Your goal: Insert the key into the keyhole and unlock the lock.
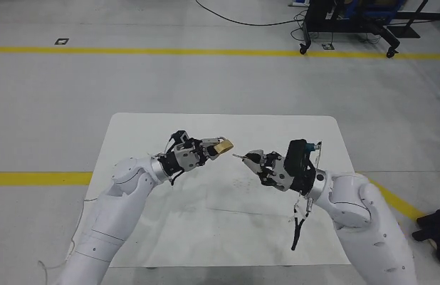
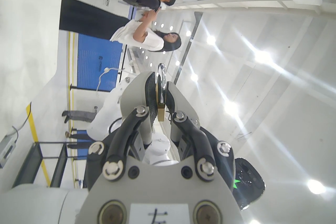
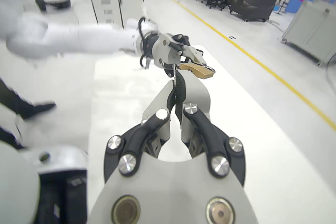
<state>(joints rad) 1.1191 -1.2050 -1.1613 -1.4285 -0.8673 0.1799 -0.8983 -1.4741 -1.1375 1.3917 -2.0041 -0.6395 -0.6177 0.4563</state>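
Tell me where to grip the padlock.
Clamp the padlock across its two broad flat brass faces, coming from the side away from the key. The body is thin and flat-sided, so pads should seat squarely; the left gripper holds it this way.

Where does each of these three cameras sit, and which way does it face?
Top view: high on the robot, looking down at the white table; both arms show, left gripper holding the padlock, right gripper the key.
Left wrist view: on the left wrist, facing past its own gripper toward the ceiling.
Right wrist view: on the right wrist, facing past its own gripper at the left gripper.
Shared: all three show the padlock.
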